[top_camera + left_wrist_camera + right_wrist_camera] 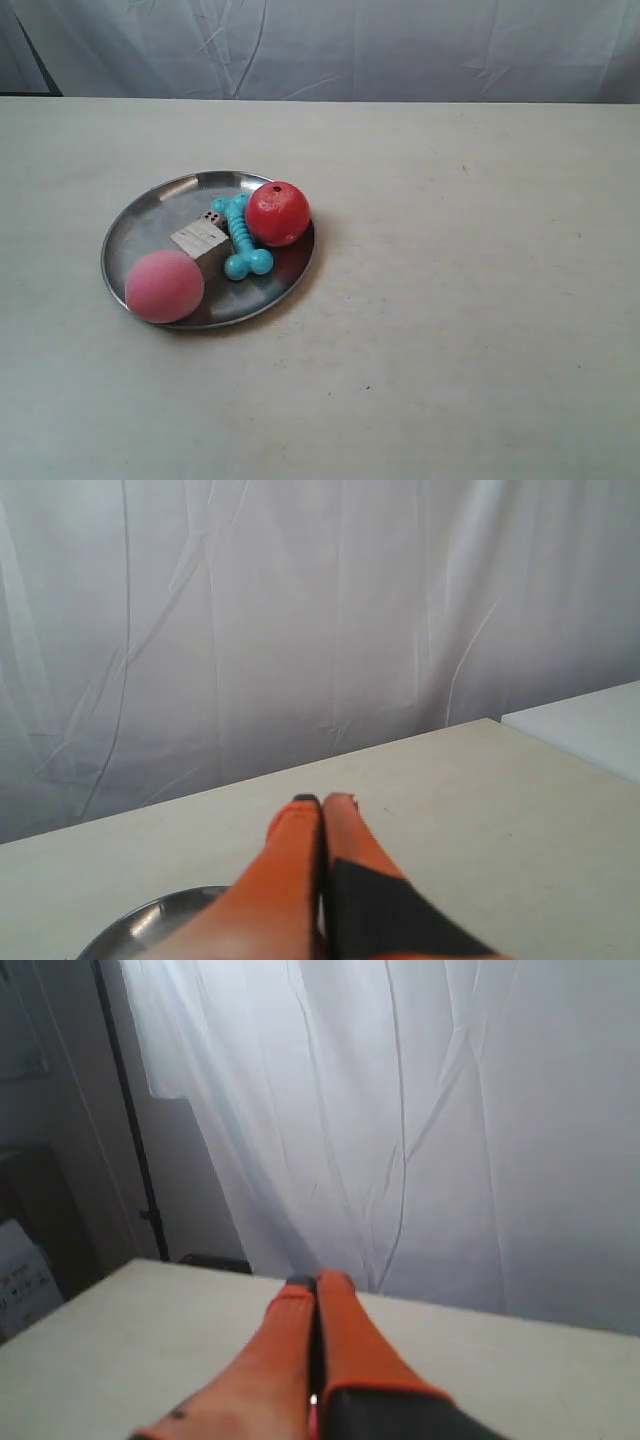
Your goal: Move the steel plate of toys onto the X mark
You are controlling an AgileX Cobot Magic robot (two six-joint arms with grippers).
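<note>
A: Where does the plate [148,215] sit?

B: Flat on the tabletop [470,320], toward nine o'clock from the middle of the exterior view, with every toy on it.

A: How do the toys lie?

B: The pink ball [164,286] is at the plate's seven o'clock rim and the red ball [278,213] near two o'clock. The bone [241,238] lies between the red ball and the block [200,240] at the centre. The die [212,216] is just beside the block, at its twelve o'clock.

A: And the hands?

B: The left hand [322,800] is clenched, its orange fingers pressed together on nothing, and part of the plate's rim shows close by. The right hand [318,1280] is clenched on nothing too, above the tabletop, pointing at a white curtain [450,1110].
</note>
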